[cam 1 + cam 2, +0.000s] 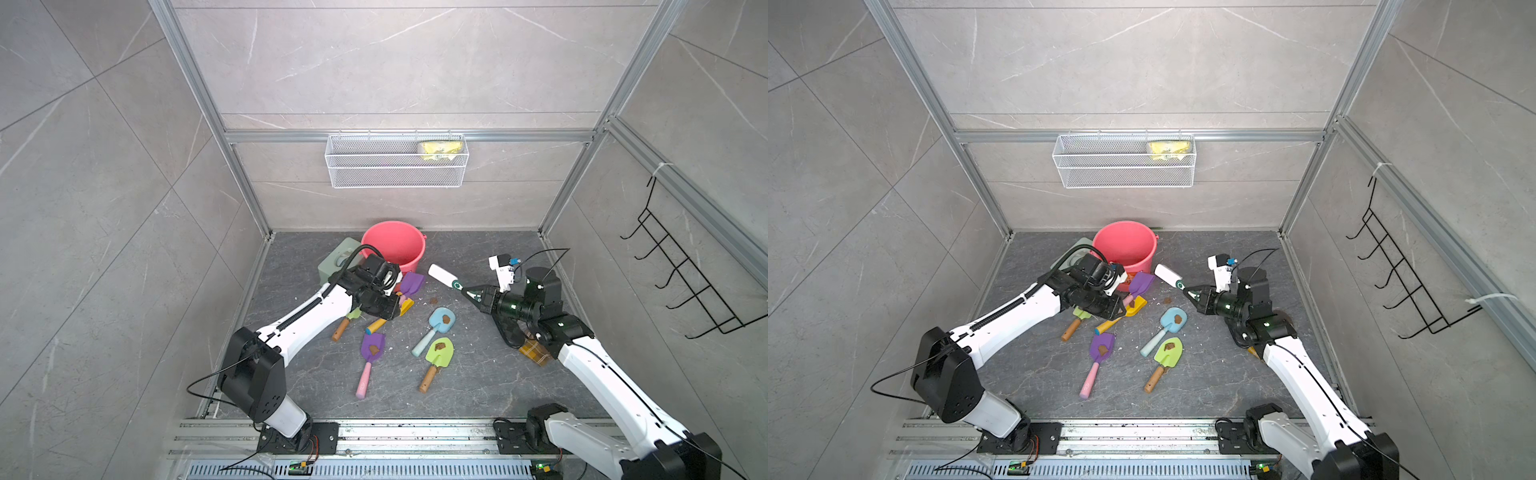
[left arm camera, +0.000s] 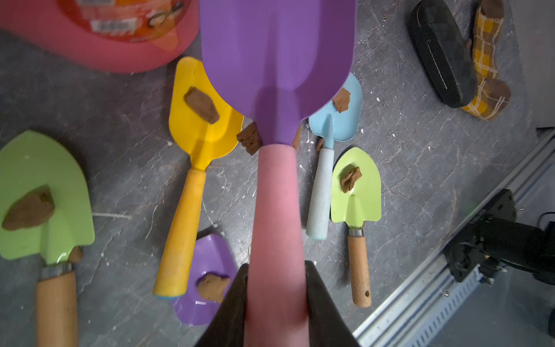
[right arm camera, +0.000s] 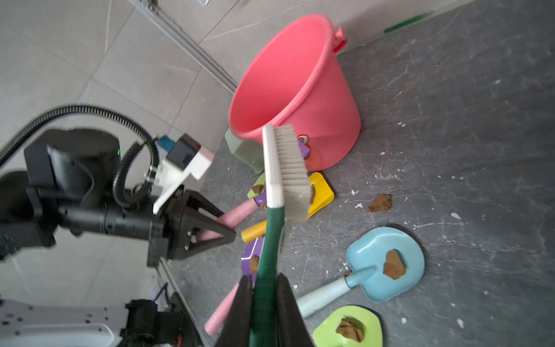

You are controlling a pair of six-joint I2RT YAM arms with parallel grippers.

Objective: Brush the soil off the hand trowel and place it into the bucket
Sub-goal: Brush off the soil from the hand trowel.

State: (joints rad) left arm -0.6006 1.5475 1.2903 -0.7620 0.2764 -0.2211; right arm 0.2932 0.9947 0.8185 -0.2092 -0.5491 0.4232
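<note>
The left end effector [image 2: 276,270] is clamped on the pink handle of the purple trowel [image 2: 276,60] and holds it up off the table [image 1: 478,374]. In a top view the trowel's blade is at 5 o'clock from the bucket [image 1: 417,253], just beside its wall. The bucket stands at 12 o'clock on the table. The right end effector [image 3: 264,285] is clamped on the green handle of the brush [image 3: 288,168]. The brush head is at 3 o'clock from the blade and near it, but I cannot tell if they touch.

The side of the blade that shows has no soil on it. One lump of soil [image 1: 434,300] lies on the table near the brush.

I think the trowel is light and stiff, so it will not bend when brushed. The blade looks smooth and slippery, so it is a bad place to hold. The thick, dull handle is the good place. The hold is far from the blade, so hard pushes may make it wobble. The soil looks sticky like clay.
</note>
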